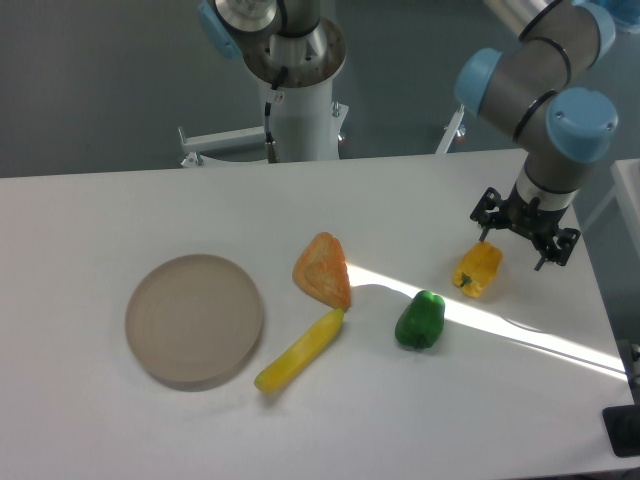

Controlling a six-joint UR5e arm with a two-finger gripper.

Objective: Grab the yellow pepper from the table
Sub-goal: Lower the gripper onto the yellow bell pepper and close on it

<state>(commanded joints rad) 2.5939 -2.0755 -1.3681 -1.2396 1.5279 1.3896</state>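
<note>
The robot's grey metallic arm [535, 70] is built from thick tubular segments joined by rounded housings, each capped with a light blue plastic cover. A second set of grey cylinders with a blue cap rises on a white column [300, 110] at the back, where a thin black cable runs down. At the wrist sits a small black two-finger gripper [525, 232] with angular, spidery linkage pieces beneath a dark ring.

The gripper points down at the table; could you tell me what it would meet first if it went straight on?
Most likely the yellow pepper just below the gripper, though depth is unclear from one view.
</note>
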